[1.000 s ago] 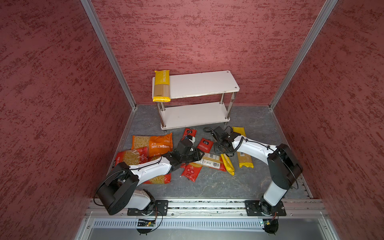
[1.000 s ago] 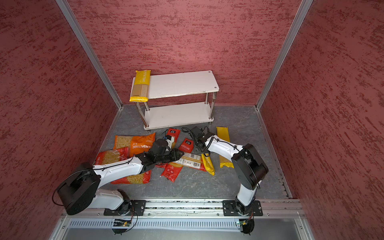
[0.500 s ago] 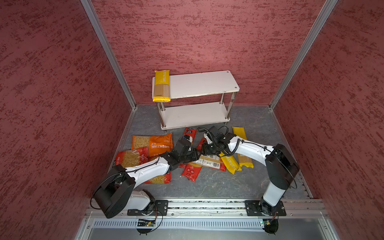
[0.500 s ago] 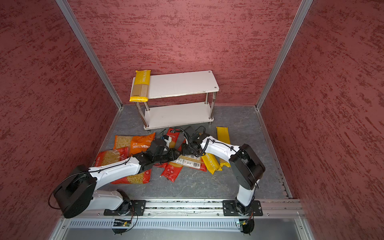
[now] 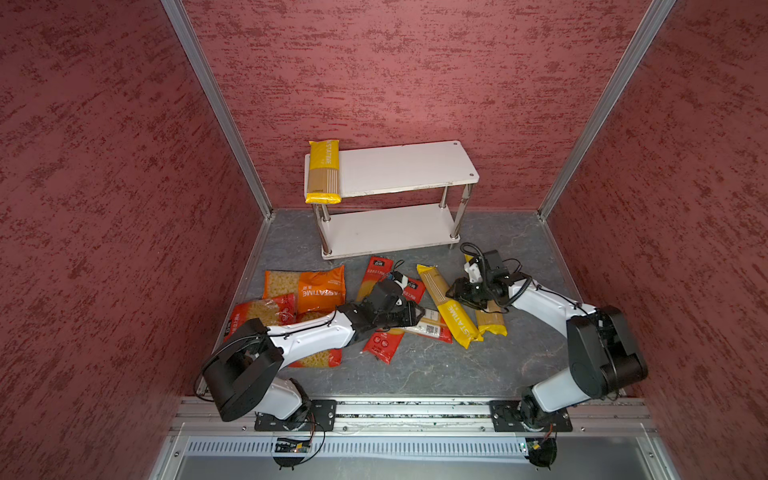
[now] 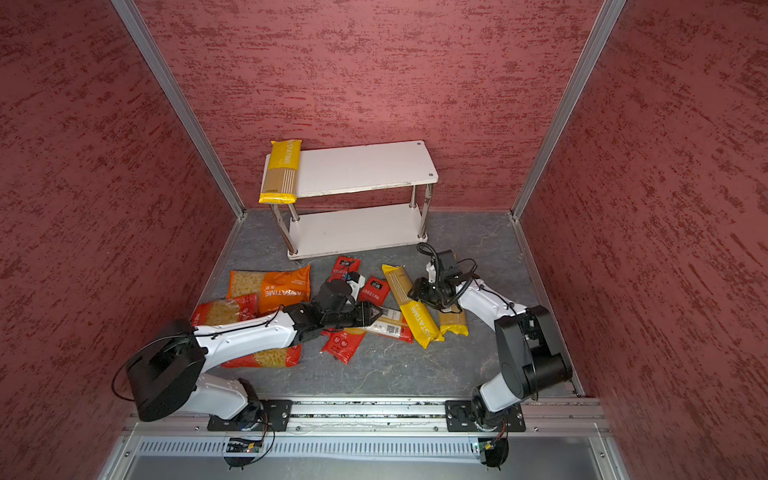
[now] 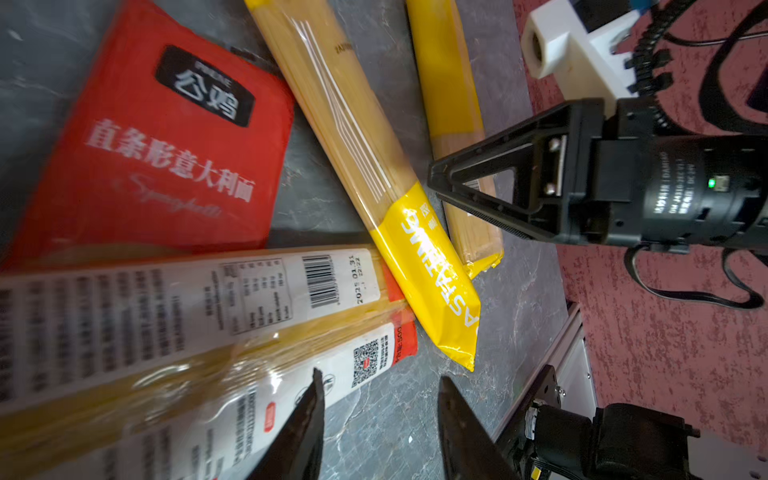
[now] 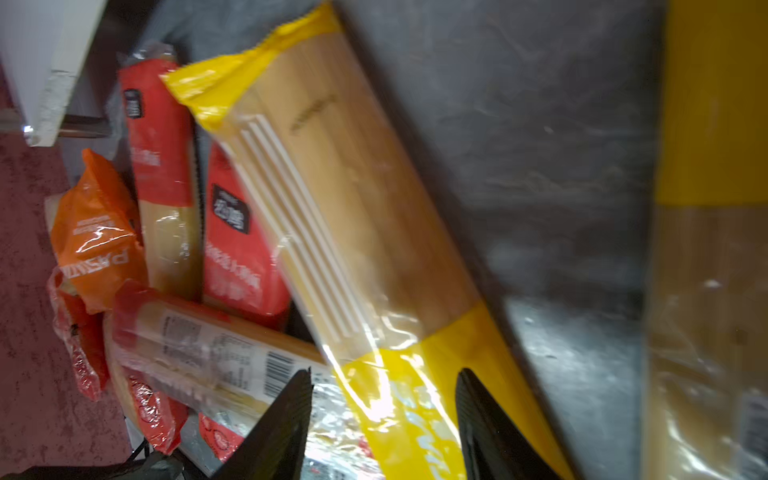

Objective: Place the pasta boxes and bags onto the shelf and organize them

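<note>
Gaping empty, the fingers of the left gripper (image 7: 380,384) hover over a red label-sided spaghetti bag (image 7: 166,324). The right gripper (image 8: 384,374), fingers spread, loosely straddles a long yellow spaghetti pack (image 8: 353,232) on the grey marbled floor (image 5: 436,365). A white two-tier chrome-posted shelf (image 5: 407,166) stands at twelve o'clock against red textured walls (image 5: 415,70), with another yellow pack (image 5: 323,172) at its nine o'clock end.

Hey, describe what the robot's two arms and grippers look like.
The left arm and right arm are white shells with black joints and thin black cables. The left gripper and right gripper are black, with tapered triangular fingers; a coiled cable loops at the right wrist.
</note>
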`<state>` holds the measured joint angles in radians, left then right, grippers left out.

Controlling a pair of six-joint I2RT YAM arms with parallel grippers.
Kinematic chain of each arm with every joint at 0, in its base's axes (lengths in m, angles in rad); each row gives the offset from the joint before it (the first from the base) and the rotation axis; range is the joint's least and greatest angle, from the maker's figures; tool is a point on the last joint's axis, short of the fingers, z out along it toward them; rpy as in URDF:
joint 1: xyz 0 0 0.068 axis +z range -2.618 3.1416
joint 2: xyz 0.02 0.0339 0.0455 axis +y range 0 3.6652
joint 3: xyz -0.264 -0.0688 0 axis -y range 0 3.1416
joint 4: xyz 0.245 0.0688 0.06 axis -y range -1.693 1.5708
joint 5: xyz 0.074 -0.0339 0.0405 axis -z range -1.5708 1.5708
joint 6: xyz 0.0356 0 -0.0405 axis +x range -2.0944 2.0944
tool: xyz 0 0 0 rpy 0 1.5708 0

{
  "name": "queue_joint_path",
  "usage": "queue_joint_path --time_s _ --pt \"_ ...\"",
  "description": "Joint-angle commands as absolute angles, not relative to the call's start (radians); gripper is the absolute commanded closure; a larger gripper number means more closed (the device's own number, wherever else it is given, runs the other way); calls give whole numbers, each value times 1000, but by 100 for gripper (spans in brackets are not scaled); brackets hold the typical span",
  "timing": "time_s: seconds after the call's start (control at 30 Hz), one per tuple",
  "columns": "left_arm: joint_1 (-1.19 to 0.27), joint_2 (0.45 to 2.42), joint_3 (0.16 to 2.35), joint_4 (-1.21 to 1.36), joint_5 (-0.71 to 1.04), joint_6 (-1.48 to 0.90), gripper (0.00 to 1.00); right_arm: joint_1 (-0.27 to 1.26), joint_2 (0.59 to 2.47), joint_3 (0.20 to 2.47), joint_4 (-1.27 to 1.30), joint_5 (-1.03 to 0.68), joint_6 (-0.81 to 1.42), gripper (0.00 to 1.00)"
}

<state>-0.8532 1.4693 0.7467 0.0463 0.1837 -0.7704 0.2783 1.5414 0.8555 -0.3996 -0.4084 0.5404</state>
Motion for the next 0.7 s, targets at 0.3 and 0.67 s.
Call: queue_joint_path --time_s 0.3,0.67 --pt "-820 1566 731 118 210 -785 65 240 1654 760 -162 -696 548 40" --pt "-796 1574 704 134 222 -787 74 294 1684 739 35 -796 680 38"
